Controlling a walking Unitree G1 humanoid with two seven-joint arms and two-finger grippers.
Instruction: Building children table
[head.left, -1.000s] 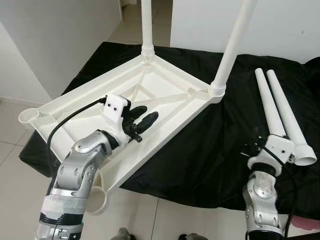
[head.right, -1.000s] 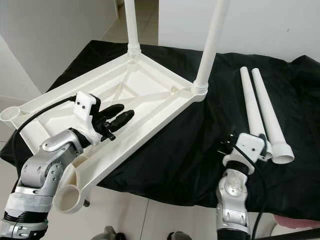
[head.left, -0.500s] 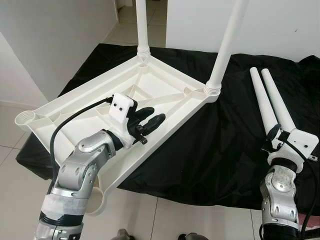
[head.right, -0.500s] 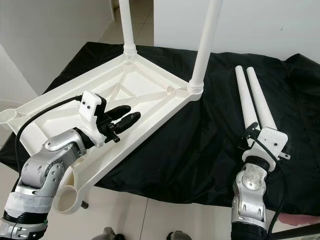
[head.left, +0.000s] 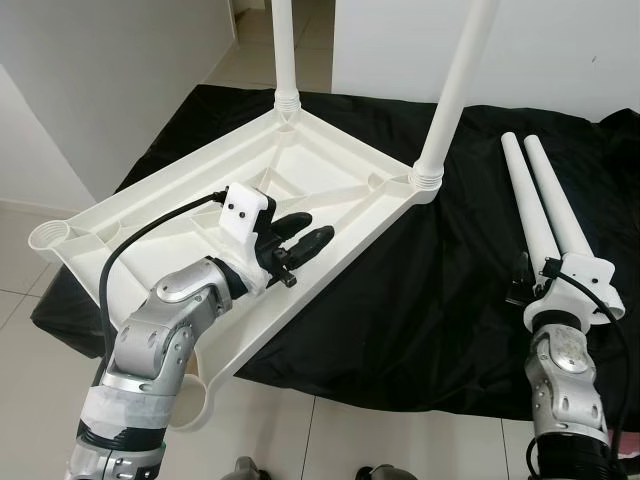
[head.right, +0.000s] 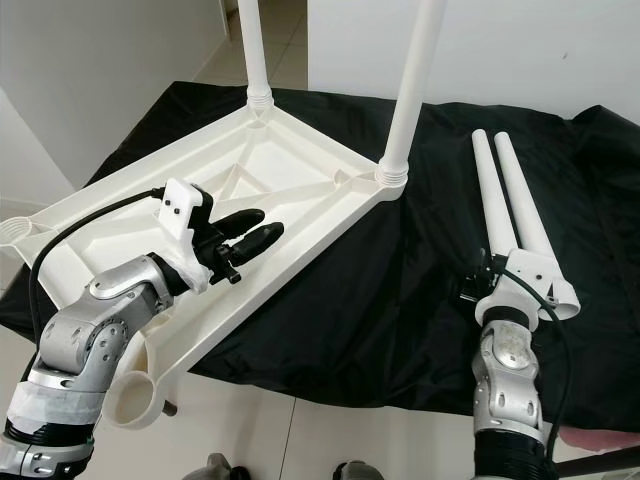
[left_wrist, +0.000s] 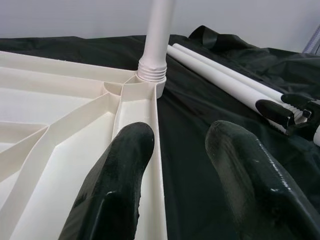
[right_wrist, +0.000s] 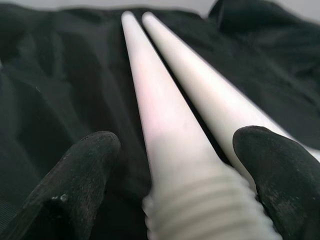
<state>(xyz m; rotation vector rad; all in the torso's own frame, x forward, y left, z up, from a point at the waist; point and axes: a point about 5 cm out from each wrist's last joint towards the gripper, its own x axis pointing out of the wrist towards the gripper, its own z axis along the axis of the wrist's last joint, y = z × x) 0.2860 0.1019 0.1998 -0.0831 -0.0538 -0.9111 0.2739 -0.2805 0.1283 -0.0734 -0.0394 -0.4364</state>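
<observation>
Hovering over an upturned white children's tabletop (head.left: 300, 170), the robot's left claw (head.left: 300, 238) holds its two black fingers (left_wrist: 117, 180) spread and empty, poised above the tabletop's near rim. That ribbed underside lies tilted across a desk draped in black cloth (head.left: 430, 290), with one corner socket (head.left: 52, 237) jutting off the edge to the claw's left and another socket (head.right: 135, 400) hanging below the arm. Two white legs already stand upright in the far sockets: one leg (head.left: 283, 50) beyond the left claw, a second leg (head.left: 455, 90) ahead and to its right, its threaded collar seated at the corner.

Off to the right, the right claw (right_wrist: 175, 175) is released too, its fingers (right_wrist: 75, 185) parted on either side of the threaded end of a loose white leg (head.left: 527, 210). A second loose leg (head.left: 558, 205) lies just beside the first, parallel on the cloth, both stretching straight away from the right claw. Neither finger can be seen pressing on the leg.
</observation>
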